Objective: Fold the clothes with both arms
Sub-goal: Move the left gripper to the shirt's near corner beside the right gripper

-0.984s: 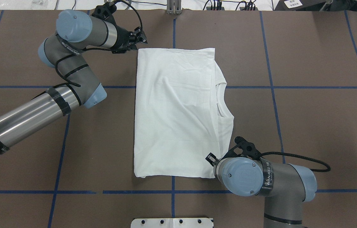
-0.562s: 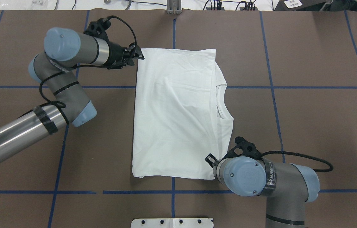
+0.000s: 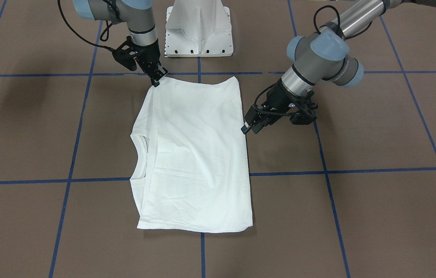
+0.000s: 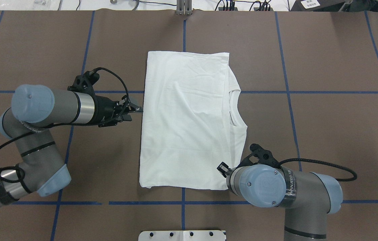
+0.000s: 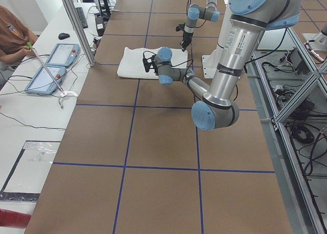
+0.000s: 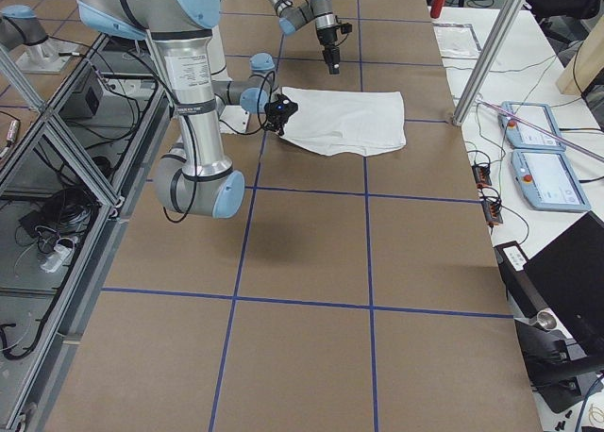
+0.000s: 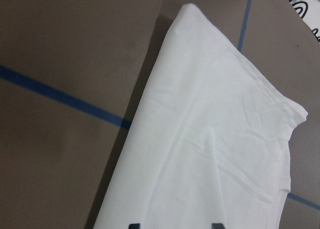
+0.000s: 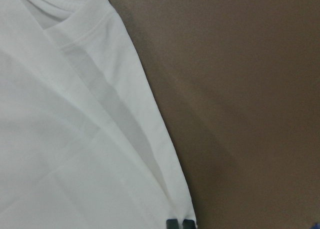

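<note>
Brown paper-covered table (image 4: 326, 50) w/ a blue tape grid (image 4: 286, 92). The white T-shirt (image 4: 189, 117) lay flat mid-table, folded to a long rectangle, collar (image 4: 234, 107) toward the robot's right. Right gripper (image 3: 157, 80) looked pinched shut on the near collar-side corner, while left gripper (image 4: 135, 112) hovered empty, jaws apart, just beside the opposite edge approx. halfway along. IMO it needed to go low, catch all layers before closing, then both arms carry level.

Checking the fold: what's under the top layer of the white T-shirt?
On the T-shirt, lower layers and the ribbed collar stick out past the top layer; anything else beneath is covered.
</note>
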`<control>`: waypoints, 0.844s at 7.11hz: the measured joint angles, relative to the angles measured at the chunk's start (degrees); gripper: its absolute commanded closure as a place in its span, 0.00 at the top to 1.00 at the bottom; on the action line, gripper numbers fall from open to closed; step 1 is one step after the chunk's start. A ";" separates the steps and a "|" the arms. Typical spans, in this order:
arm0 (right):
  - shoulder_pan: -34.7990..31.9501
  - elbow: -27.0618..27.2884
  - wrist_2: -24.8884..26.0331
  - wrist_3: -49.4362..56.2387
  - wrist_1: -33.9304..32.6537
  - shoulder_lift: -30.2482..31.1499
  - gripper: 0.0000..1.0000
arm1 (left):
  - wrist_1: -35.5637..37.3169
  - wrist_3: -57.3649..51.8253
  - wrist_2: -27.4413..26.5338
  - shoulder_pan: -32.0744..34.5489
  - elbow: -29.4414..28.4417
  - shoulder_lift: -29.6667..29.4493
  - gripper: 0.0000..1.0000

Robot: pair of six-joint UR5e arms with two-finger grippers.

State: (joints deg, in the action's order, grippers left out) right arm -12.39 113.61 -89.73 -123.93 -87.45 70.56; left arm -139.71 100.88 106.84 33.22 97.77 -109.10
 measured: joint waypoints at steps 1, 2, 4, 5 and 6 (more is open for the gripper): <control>0.00 0.02 0.00 0.00 0.00 0.00 0.00 | 1.47 1.73 -1.94 -3.27 2.58 2.30 0.60; 0.00 0.03 0.00 0.00 0.00 -0.06 0.00 | 2.24 4.14 -4.90 -7.46 3.65 3.49 0.60; -0.09 0.20 0.00 0.00 -0.02 -0.13 0.00 | 3.49 7.43 -8.87 -13.91 4.13 4.09 0.59; -0.16 0.32 0.00 0.00 -0.06 -0.17 0.00 | 3.82 8.08 -9.43 -15.53 4.23 4.12 0.59; -0.21 0.41 0.00 0.00 -0.08 -0.21 0.00 | 3.96 8.35 -9.63 -16.44 4.49 4.17 0.57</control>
State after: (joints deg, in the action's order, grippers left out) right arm -12.60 114.02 -89.74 -123.93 -87.53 70.35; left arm -135.75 109.23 97.22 16.79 102.25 -104.93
